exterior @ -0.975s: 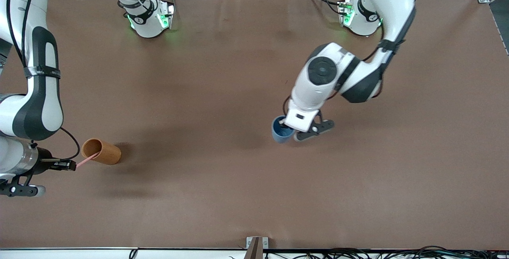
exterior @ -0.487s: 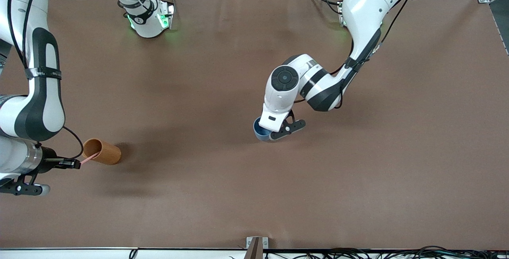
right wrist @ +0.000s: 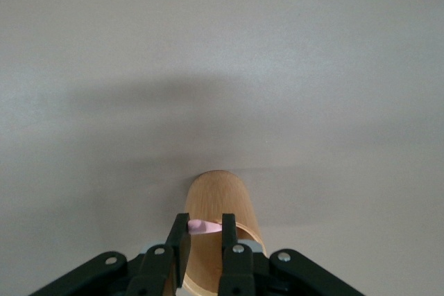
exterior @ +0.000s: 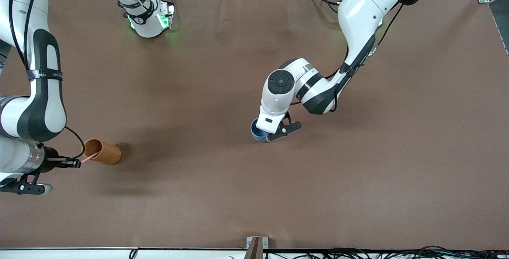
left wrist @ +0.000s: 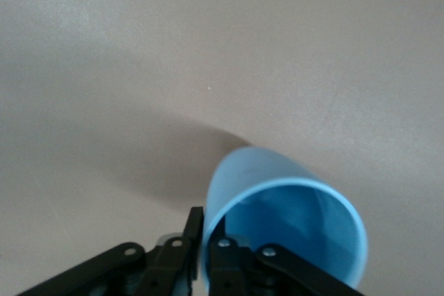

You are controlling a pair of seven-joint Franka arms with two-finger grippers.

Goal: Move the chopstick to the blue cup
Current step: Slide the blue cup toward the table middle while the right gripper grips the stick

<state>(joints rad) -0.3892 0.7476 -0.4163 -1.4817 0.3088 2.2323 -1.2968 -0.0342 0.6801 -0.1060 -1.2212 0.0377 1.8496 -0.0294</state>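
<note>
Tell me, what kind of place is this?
Probably a robotics lab or test bench: two robot arms bolted at one edge of a table with a plain brown cover, cables bundled along the other edge, and only a few practice props, like a blue cup.

- I count two cups on the counter (exterior: 246, 195): one blue cup (exterior: 255, 133) and one orange-brown cup (exterior: 102, 151).
- I see one pink chopstick (exterior: 90, 157).
- I have two arms, each with one gripper: left gripper (exterior: 265, 135), right gripper (exterior: 75, 163).
</note>
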